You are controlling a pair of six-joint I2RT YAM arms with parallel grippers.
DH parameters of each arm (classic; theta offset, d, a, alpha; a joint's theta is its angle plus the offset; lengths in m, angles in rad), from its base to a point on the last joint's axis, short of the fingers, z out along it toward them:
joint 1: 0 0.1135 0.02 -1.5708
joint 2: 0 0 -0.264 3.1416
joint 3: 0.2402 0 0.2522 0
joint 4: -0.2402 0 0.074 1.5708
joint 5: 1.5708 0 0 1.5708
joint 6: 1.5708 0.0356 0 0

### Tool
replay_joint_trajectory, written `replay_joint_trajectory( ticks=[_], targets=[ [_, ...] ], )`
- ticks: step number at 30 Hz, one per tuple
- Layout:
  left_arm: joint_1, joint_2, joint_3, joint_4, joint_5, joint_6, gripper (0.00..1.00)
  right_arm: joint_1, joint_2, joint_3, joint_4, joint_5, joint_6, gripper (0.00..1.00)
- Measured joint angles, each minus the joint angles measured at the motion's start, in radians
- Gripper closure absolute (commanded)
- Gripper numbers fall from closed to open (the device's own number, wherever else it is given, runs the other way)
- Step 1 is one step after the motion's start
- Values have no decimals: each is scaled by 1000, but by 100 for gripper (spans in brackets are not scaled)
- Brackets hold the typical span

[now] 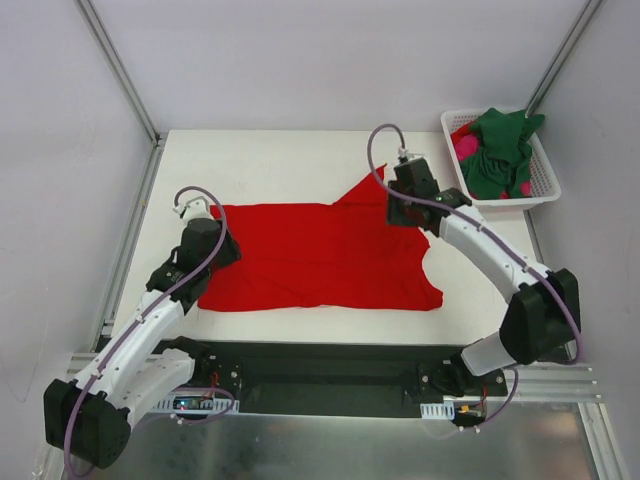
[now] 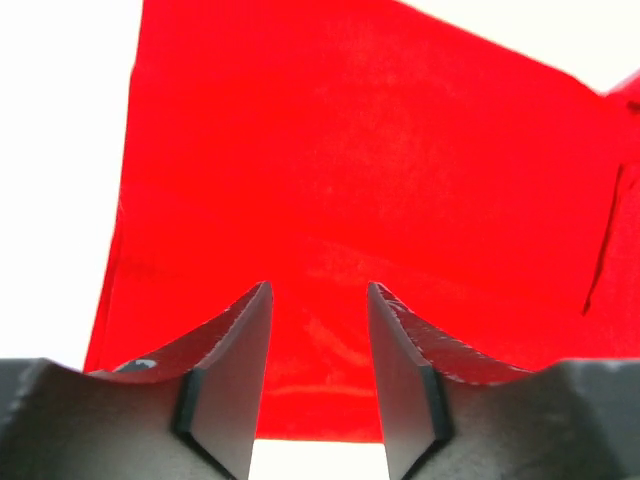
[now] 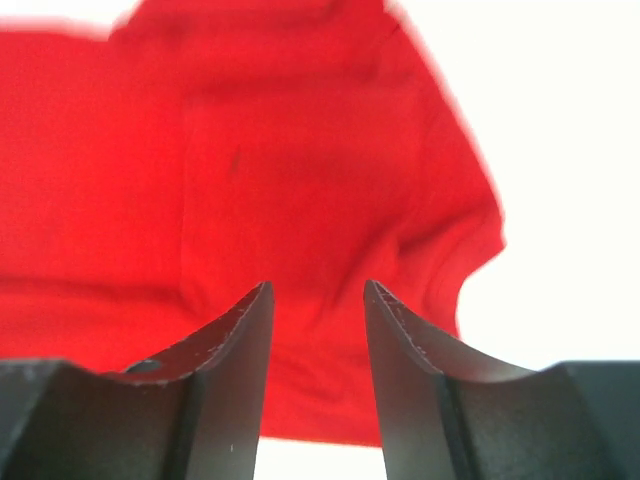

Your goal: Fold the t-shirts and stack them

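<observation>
**Red t-shirt** point(image 1: 320, 262): spread flat and open on the white worktop point(image 1: 280, 165). It spans the middle from close to the left edge to right of centre, and its lower hem lies near the near edge. One sleeve points toward the far edge, right of centre. The cloth along the right side is gathered into a curved notch. In the left wrist view the red t-shirt point(image 2: 380, 180) fills most of the field, and its left edge runs down against bare worktop.

**Green t-shirt** point(image 1: 502, 150) and **magenta t-shirt** point(image 1: 466, 148): crumpled together in the white basket point(image 1: 548, 185), the green one on top and covering most of the magenta one. The basket stands at the far right corner of the worktop, well apart from the red t-shirt.

**Left gripper** point(image 1: 207, 238): well above the left part of the red t-shirt. In the wrist view the left gripper point(image 2: 318, 292) has its fingers point(image 2: 232, 345) parted to a moderate gap. Red cloth shows through the gap and nothing is clamped.

**Right gripper** point(image 1: 404, 208): over the far right part of the red t-shirt, just beside the base of the raised sleeve. In the wrist view the right gripper point(image 3: 317, 290) has its fingers point(image 3: 420, 345) parted about as far, and it holds nothing. The red t-shirt point(image 3: 250, 180) below it is blurred.
</observation>
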Motion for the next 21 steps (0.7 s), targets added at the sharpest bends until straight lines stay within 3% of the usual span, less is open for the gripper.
replay_joint_trajectory(
  ticks=[3, 9, 21],
  targets=[
    [40, 8, 0, 53, -2, 27, 54, -116, 80, 95, 17, -51, -15, 53],
    [243, 108, 9, 195, 60, 55, 55, -321, 241, 300, 50, -179, -33, 53],
    [413, 418, 124, 431, 162, 77, 56, -467, 503, 412, 212, -571, -5, 52]
  ],
)
